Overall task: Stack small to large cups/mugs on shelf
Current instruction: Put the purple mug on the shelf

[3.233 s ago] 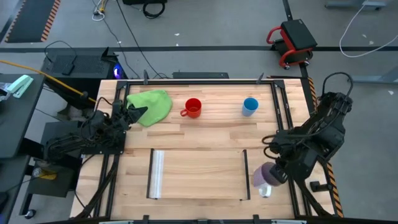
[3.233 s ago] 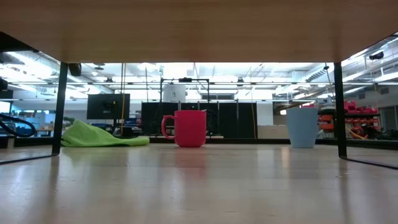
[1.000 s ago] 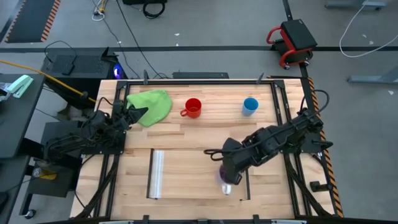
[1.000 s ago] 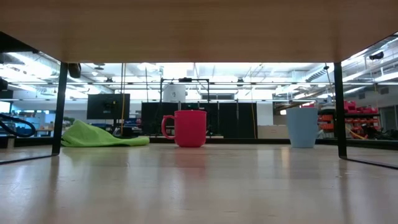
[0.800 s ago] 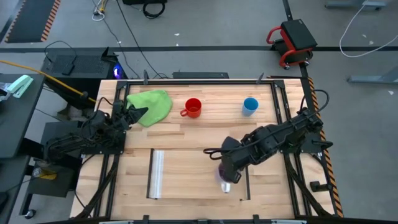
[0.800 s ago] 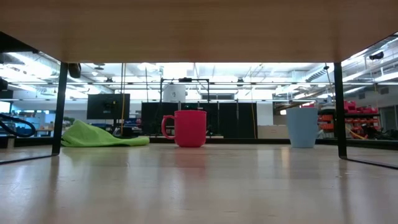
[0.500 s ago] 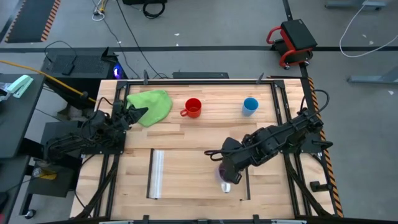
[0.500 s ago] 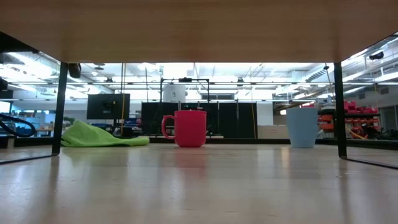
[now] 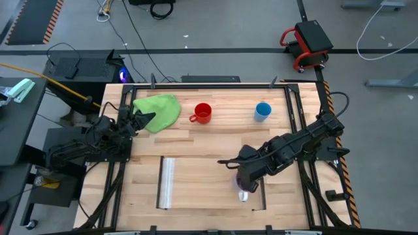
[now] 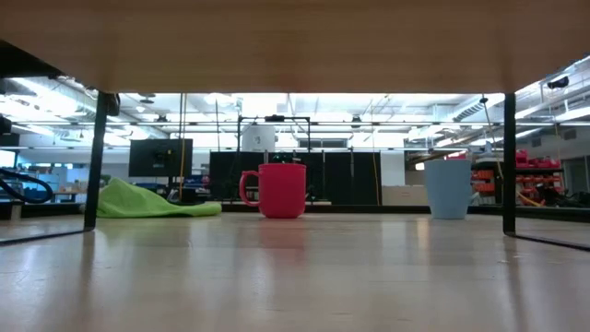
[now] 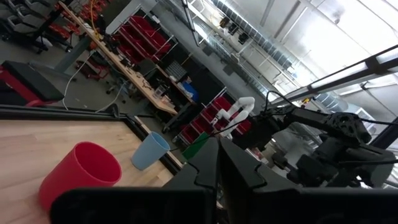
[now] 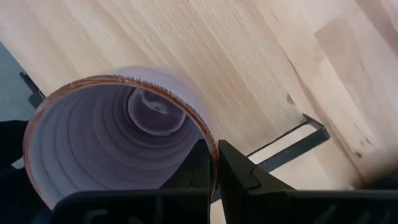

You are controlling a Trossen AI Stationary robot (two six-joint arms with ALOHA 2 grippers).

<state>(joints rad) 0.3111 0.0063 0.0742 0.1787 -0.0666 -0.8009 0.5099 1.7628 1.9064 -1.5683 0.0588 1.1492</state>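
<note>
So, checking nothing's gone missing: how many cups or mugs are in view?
3: red mug and light-blue cup on the tabletop's far side; purple mug, held by the right end effector over the shelf.

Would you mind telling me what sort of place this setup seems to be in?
Probably a robotics lab or workshop: red storage racks line the room, long workbenches run beside them, and cables trail across the grey floor.

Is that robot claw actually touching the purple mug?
Touching. The right wrist view shows the right gripper pinching the purple mug's rim between its fingers.
</note>
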